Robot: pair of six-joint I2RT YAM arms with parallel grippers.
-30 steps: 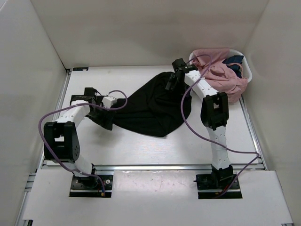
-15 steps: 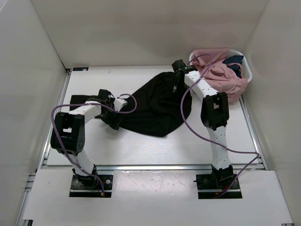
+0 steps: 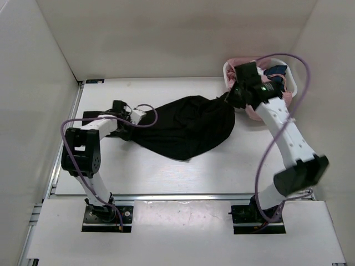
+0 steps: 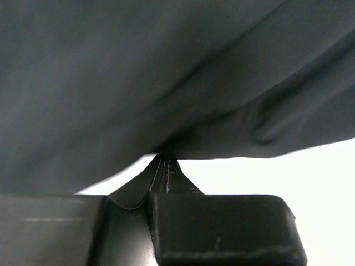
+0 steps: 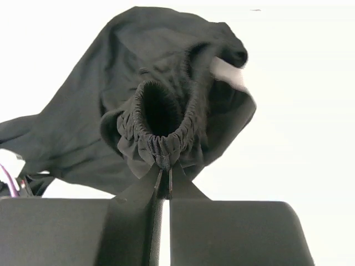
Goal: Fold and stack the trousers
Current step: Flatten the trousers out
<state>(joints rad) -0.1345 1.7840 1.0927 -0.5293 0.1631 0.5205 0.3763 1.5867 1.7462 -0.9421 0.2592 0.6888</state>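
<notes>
The trousers (image 3: pixel 183 124) are strung out between the two hands, a dark heap of soft black fabric whose belly rests on the table (image 3: pixel 166 166). Right gripper (image 5: pixel 165 166) first: fingertips pressed tight on the rim of a gathered elastic opening, which gapes round and dark just past the tips, and the rest of the cloth trails away beyond it in loose folds. Over to the left gripper (image 4: pixel 163 160): its fingers are closed as well, nipping a fold at the other end of the garment, and the fabric billows right above the tips and fills the upper half or more of the wrist view (a broad patch of pale tabletop shows at the lower right, a smaller wedge left of the tips). From overhead the cloth narrows toward each hand and widens in between. Just behind the right hand sits a white basket (image 3: pixel 293 83), the pink garment (image 3: pixel 237 61) heaped inside it and a dark blue garment (image 3: pixel 275 71) tucked in beside that. A purple cable (image 3: pixel 145 111) loops off the left wrist, close by the pinched end.
</notes>
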